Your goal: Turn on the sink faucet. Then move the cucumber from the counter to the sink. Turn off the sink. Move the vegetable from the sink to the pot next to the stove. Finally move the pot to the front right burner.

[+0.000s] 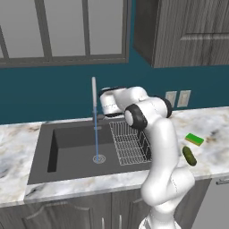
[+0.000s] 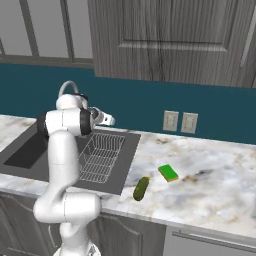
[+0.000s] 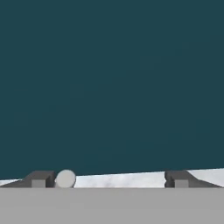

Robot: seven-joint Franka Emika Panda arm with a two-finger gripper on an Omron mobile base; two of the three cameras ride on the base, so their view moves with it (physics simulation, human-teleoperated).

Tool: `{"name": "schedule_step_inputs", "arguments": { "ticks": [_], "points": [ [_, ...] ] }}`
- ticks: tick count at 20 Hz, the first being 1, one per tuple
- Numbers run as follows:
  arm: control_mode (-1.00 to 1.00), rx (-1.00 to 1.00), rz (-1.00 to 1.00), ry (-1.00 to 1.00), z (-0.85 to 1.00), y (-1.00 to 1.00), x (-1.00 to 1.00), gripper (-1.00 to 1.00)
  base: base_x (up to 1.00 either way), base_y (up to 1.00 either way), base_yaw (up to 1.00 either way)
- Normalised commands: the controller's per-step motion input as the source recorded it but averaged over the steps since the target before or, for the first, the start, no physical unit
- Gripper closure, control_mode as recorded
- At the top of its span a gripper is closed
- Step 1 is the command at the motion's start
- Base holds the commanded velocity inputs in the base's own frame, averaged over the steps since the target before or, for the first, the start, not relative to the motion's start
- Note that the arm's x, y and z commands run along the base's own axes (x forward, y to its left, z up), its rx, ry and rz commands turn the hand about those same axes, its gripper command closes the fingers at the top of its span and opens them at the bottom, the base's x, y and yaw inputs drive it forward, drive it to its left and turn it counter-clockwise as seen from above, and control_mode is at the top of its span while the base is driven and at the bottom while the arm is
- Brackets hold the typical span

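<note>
Dark-green cucumber [image 1: 189,155] on marble counter [image 1: 210,147] at 4 o'clock of wide-open, empty gripper [image 3: 109,179] up by running faucet [image 1: 94,100], long axis about 11-to-5, sink [image 1: 76,150] between, so swing right and down.

My marble counter [image 2: 210,185] carries a dark-green cucumber [image 2: 141,188] and, just beside it, a green sponge [image 2: 168,173], apart.

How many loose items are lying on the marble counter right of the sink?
2. A dark-green cucumber lies near the counter's front edge, just right of the sink. A green sponge lies just behind it, slightly farther right. The arm may hide others.
</note>
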Motion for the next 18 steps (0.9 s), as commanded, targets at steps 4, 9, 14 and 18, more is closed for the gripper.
{"name": "schedule_step_inputs", "arguments": {
  "ticks": [4,9,14,18],
  "points": [
    [-1.00,0.03,-0.07,0.00,0.43,-0.35,-0.19,-1.00,0.00,0.00,0.00],
    [-1.00,0.02,-0.07,0.00,0.40,-0.35,-0.26,-1.00,0.00,0.00,0.00],
    [-1.00,0.05,-0.08,0.00,0.48,-0.37,-0.36,-1.00,0.00,0.00,0.00],
    [-1.00,0.06,-0.08,0.00,0.56,-0.37,-0.33,-1.00,0.00,0.00,0.00]
  ]
}}
